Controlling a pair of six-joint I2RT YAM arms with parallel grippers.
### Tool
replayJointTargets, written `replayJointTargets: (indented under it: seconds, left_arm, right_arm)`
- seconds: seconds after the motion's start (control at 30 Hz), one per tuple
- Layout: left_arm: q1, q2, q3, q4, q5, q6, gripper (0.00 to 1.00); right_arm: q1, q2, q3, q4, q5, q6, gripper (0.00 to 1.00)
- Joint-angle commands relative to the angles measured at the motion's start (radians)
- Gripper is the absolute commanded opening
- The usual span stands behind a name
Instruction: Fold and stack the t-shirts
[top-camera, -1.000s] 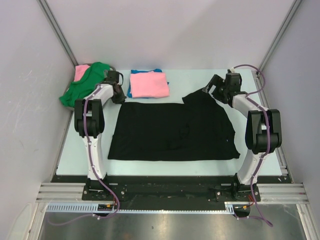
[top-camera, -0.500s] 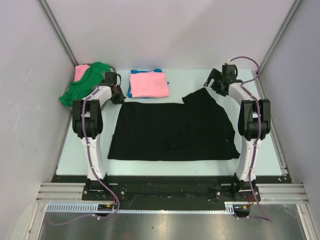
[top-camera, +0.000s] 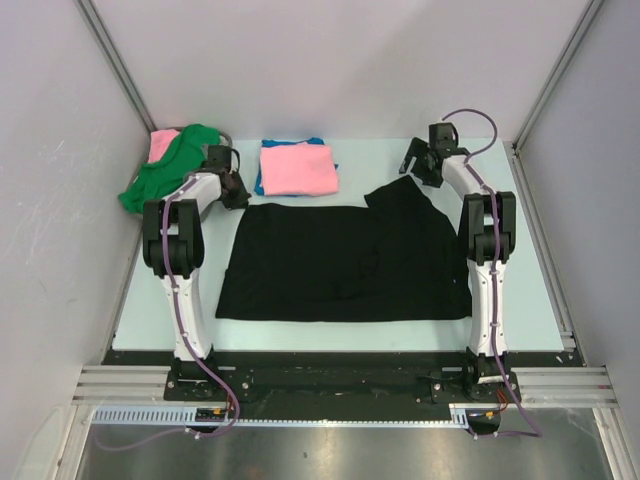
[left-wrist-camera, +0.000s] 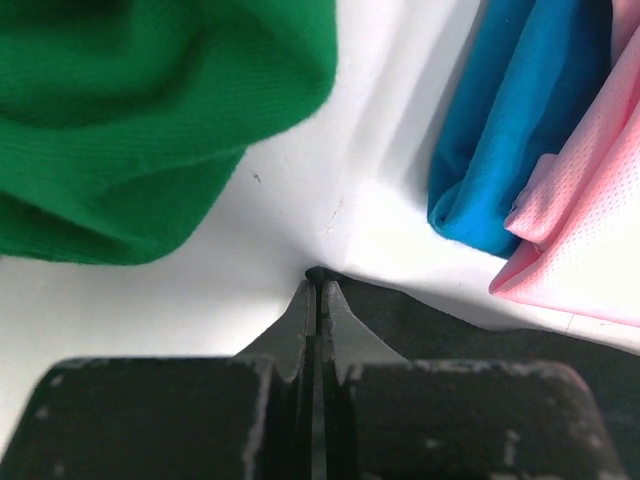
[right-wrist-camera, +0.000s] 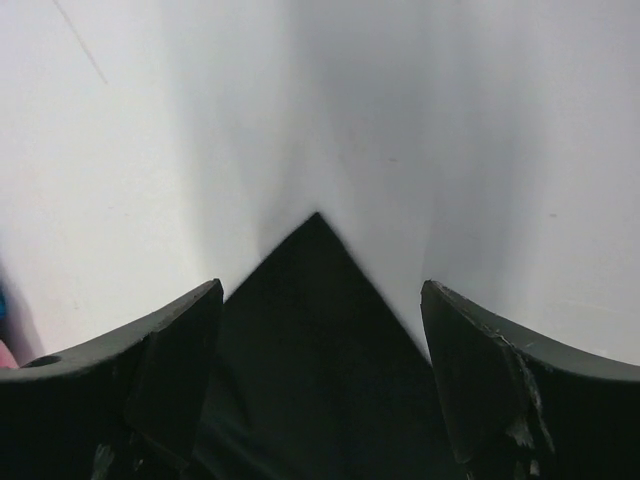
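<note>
**Ana:** So, what takes up most of the table (top-camera: 390, 155)?

**Ben:** A large black t-shirt (top-camera: 345, 260). It is spread flat across the middle, with one sleeve sticking out toward the back right.

**Ana:** And the other shirts?

**Ben:** A crumpled green t-shirt (top-camera: 165, 172) lies in the back left corner, with a bit of pink cloth (top-camera: 162, 143) showing behind it. At the back centre, a folded pink t-shirt (top-camera: 297, 167) sits on top of a blue t-shirt (top-camera: 261, 184), whose edge peeks out.

**Ana:** Where is the left gripper (top-camera: 238, 190)?

**Ben:** At the black shirt's back left corner, between the green heap and the pink-and-blue stack. Its wrist view shows the two fingers pressed together. The very tip of that black corner is pinched between them.

**Ana:** And the right gripper (top-camera: 412, 168)?

**Ben:** Over the pointed tip of the sleeve at the back right. Its fingers (right-wrist-camera: 180, 350) stand wide apart, one on each side of the black point, and do not touch it. Nothing is held.
</note>
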Motion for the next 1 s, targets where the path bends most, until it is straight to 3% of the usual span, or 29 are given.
replayJointTargets:
  seconds: [0.0,0.2,0.3,0.67,0.87,0.97]
  left_arm:
    - [0.005,-0.03,-0.034,-0.035,0.021,-0.007,0.0]
    - [0.013,-0.035,-0.038,-0.032,0.026,-0.01,0.0]
    - [0.016,-0.038,-0.043,-0.029,0.033,-0.013,0.0]
    - [0.022,-0.048,-0.061,-0.012,0.056,-0.021,0.0]
    - [0.022,-0.068,-0.061,-0.003,0.092,-0.024,0.0]
    - [0.022,-0.091,-0.07,0.02,0.137,-0.013,0.0]
  right_arm:
    - [0.036,0.049,0.099,-0.077,-0.006,-0.024,0.84]
    - [0.056,0.063,0.096,-0.09,0.0,-0.037,0.72]
    - [0.057,0.077,0.098,-0.104,0.003,-0.04,0.61]
    - [0.045,0.108,0.11,-0.127,0.058,-0.037,0.02]
    - [0.028,0.082,0.116,-0.104,0.068,-0.046,0.0]
    - [0.019,0.001,0.034,-0.048,0.065,-0.052,0.0]
